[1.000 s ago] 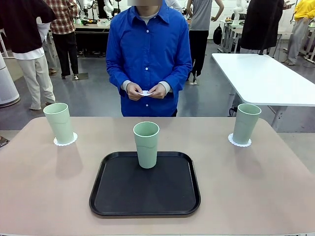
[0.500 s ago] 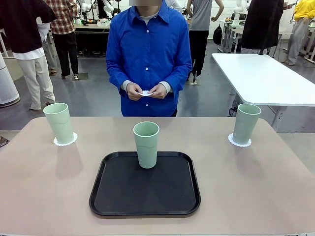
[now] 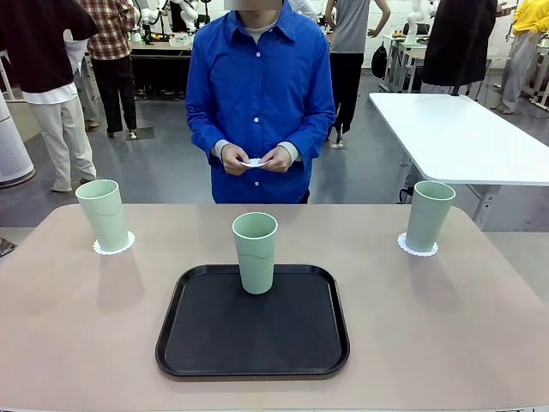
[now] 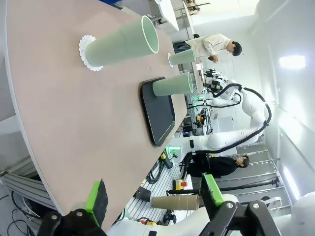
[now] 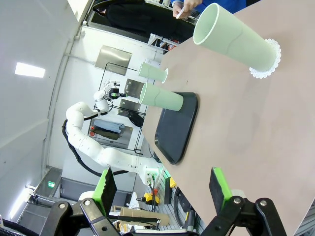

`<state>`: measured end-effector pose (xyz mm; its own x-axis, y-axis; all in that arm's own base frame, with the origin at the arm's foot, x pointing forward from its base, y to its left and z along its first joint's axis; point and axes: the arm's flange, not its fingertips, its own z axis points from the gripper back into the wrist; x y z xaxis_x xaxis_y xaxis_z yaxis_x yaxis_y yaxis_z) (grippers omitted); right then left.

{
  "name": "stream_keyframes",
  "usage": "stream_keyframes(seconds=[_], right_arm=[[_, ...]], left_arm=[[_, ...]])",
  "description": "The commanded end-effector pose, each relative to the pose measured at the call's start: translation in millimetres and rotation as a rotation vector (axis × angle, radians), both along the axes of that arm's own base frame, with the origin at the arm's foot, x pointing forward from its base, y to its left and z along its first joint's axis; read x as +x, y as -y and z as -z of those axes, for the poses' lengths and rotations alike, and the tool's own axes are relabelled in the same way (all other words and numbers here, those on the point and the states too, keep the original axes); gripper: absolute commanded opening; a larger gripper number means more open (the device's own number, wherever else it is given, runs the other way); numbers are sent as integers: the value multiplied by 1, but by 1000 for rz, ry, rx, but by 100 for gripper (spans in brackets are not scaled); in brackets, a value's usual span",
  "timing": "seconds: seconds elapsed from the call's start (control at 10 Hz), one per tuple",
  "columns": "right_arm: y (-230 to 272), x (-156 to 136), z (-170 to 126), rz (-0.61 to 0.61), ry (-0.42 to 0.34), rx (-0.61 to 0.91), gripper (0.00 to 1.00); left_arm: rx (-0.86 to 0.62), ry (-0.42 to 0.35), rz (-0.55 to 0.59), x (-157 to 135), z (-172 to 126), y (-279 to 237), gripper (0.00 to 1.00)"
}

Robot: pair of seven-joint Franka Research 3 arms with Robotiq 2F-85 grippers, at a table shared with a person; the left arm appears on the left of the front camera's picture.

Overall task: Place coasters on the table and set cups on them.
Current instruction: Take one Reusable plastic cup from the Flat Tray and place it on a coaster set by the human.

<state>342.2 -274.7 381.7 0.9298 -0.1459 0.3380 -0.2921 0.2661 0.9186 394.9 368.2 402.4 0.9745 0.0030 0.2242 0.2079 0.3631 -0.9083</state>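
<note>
Three pale green cups stand on the beige table (image 3: 77, 335). The left cup (image 3: 105, 215) rests on a lacy white coaster (image 3: 114, 245), and the right cup (image 3: 427, 215) on another coaster (image 3: 418, 249). The middle cup (image 3: 256, 252) stands on the black tray (image 3: 253, 343). The person in blue holds a third coaster (image 3: 254, 161) in both hands behind the table. My left gripper (image 4: 154, 196) hangs open off the table's edge, far from the nearest cup (image 4: 125, 46). My right gripper (image 5: 163, 189) is open too, well short of its nearest cup (image 5: 236, 39).
A white rectangular table (image 3: 455, 137) stands beyond the far right corner. Other people stand in the background. The tray (image 4: 158, 110) lies mid-table between the two arms. Bare tabletop stretches between the tray and each outer cup.
</note>
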Motion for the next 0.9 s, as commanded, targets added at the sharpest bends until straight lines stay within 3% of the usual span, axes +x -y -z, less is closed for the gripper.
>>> stream_keyframes(seconds=[0.0,0.8], right_arm=[[-1,0,-1,-2,2,-2,100],[-1,0,-1,-2,2,-2,100]], left_arm=[[3,0,-4,-1,-1,-1,100],[3,0,-4,-1,-1,-1,100]])
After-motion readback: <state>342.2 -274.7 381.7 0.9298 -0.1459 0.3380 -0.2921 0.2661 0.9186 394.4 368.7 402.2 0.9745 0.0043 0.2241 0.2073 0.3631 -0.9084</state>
